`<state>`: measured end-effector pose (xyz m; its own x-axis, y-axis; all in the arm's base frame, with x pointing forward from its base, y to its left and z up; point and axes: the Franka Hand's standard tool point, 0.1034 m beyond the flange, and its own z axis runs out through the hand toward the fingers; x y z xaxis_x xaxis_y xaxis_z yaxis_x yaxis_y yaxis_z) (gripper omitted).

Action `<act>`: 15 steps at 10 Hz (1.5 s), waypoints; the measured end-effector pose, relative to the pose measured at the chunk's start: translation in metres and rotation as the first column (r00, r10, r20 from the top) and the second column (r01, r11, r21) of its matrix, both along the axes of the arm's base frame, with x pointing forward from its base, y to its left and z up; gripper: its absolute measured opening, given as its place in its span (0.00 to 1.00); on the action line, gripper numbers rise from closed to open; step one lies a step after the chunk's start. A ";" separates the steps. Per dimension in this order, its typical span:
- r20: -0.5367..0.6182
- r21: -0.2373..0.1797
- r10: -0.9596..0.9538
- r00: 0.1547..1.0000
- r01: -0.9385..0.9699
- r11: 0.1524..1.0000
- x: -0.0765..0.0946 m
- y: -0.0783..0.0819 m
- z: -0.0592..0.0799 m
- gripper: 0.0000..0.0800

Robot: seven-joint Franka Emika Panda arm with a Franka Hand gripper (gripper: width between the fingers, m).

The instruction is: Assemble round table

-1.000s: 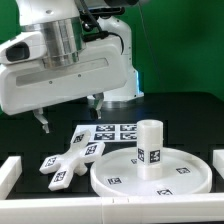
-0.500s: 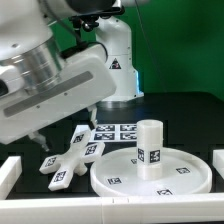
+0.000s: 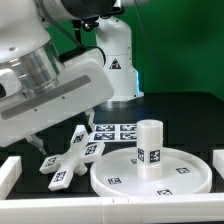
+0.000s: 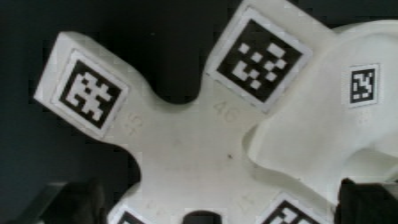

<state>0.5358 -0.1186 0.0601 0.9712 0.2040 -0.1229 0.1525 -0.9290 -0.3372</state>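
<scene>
The white cross-shaped foot piece (image 3: pixel 68 160) rests tilted on the black table, toward the exterior view's left. The large round disc (image 3: pixel 185 178) lies beside it on the exterior view's right, with the short post (image 3: pixel 150 147) standing upright on its middle. My gripper (image 3: pixel 62 133) hangs tilted just above the foot piece, open and empty. In the wrist view the foot piece (image 4: pixel 196 130) fills the frame with its tagged arms spread. My gripper (image 4: pixel 214 208) is open, with one dark finger on each side of the piece. A curved white edge, probably the disc's rim (image 4: pixel 329 130), shows beside it.
The marker board (image 3: pixel 118 131) lies flat behind the foot piece. White rails stand at the table's sides (image 3: pixel 9 176) (image 3: pixel 216 166) and along the front (image 3: pixel 60 214). The arm's white base (image 3: pixel 118 60) stands at the back before a green wall.
Since a second ago the arm has tilted and come down toward the foot piece on the exterior view's left. Over the last half second it moved only slightly lower. The parts have not moved.
</scene>
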 end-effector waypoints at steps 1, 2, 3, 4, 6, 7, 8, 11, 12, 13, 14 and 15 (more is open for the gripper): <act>-0.004 0.000 0.001 1.000 -0.001 1.000 0.001 0.000 -0.004 0.81; -0.004 -0.001 0.004 1.000 -0.004 1.000 0.003 0.000 -0.006 0.81; -0.007 -0.001 0.007 1.000 -0.007 1.000 0.004 -0.001 -0.011 0.81; -0.006 0.000 0.015 1.000 -0.015 1.000 0.003 -0.002 -0.012 0.81; -0.006 0.000 0.015 1.000 -0.015 1.000 0.003 -0.002 -0.012 0.81; 0.002 0.007 0.040 0.999 -0.040 0.999 0.001 -0.003 -0.013 0.81; 0.016 0.019 0.081 0.997 -0.081 0.996 -0.002 -0.006 -0.014 0.81; 0.037 0.031 0.126 0.991 -0.127 0.991 -0.003 -0.010 -0.014 0.81; 0.037 0.031 0.126 0.991 -0.127 0.991 -0.003 -0.010 -0.014 0.81; 0.037 0.031 0.127 0.991 -0.128 0.991 -0.003 -0.010 -0.014 0.81; 0.024 0.024 0.101 0.995 -0.102 0.995 -0.001 -0.008 -0.013 0.81; 0.024 0.026 0.106 0.994 -0.107 0.994 0.001 -0.005 -0.016 0.81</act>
<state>0.5366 -0.1234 0.0442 0.9462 0.3095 -0.0946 0.2579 -0.8976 -0.3574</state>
